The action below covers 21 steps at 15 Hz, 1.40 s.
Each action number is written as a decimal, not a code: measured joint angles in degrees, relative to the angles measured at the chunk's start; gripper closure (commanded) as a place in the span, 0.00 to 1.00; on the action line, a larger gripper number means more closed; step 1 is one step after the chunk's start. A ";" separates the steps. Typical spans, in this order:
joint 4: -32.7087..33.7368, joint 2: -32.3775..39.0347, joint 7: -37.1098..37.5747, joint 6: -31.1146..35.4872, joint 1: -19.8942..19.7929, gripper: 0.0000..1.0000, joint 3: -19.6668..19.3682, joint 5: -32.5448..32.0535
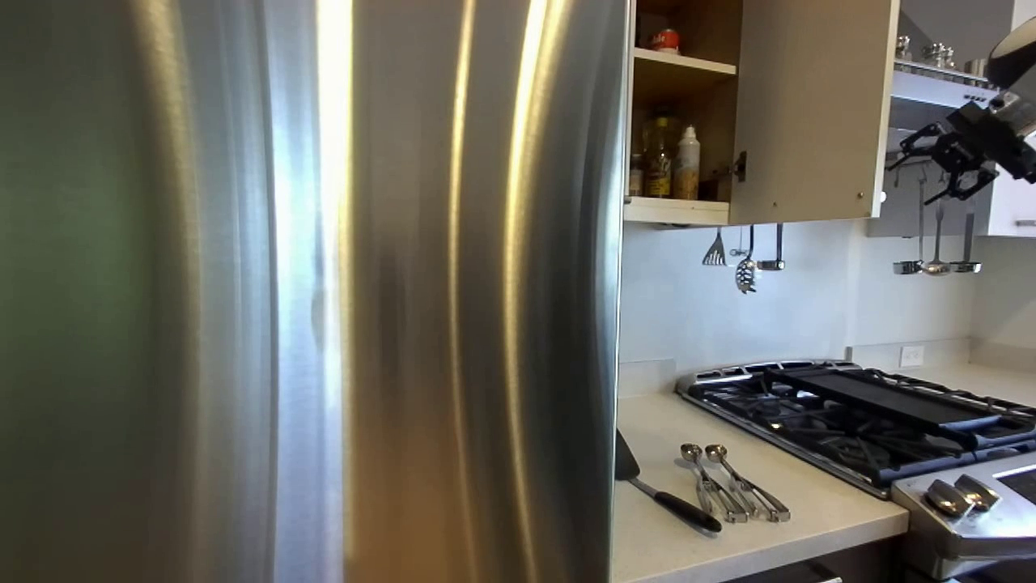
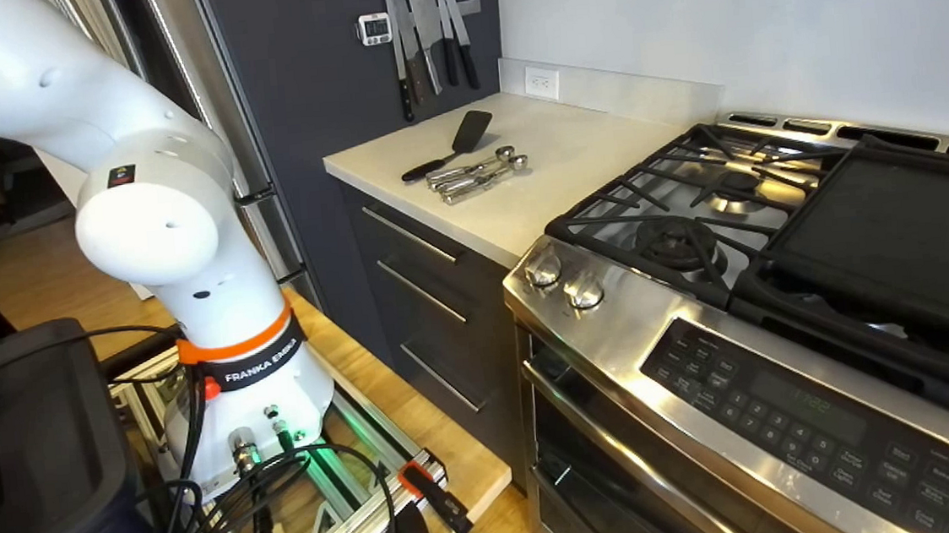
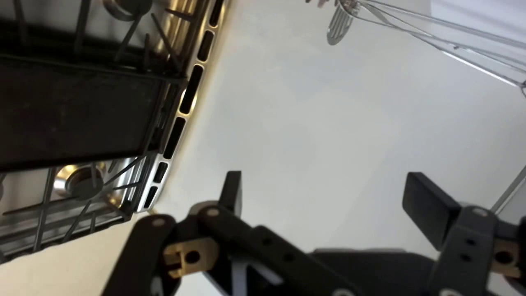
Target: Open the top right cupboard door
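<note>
The top right cupboard door (image 1: 813,113) is a tall flat panel seen in an exterior view. It stands swung open, with its beige inner face and a hinge showing, beside the open cabinet shelves. My gripper (image 1: 913,180) is in the air just right of the door's free edge. I cannot tell the depth gap between them. In the wrist view the gripper (image 3: 322,185) has its two fingers wide apart with nothing between them. The door does not show in the wrist view.
A steel fridge (image 1: 405,283) fills much of an exterior view. Bottles (image 1: 686,166) stand inside the cabinet. Utensils (image 1: 746,271) hang below it. A range hood (image 1: 939,89) is behind the gripper. The gas stove (image 2: 691,224) and counter (image 2: 567,149) are below.
</note>
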 measured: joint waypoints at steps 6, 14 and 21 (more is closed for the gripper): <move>-7.10 -10.47 -7.86 -6.43 -0.83 0.00 -0.75 -14.72; -10.17 -19.49 -17.90 -32.52 0.12 0.00 -3.35 -19.65; -9.94 -22.21 -20.49 -50.92 6.58 0.00 -3.06 -13.61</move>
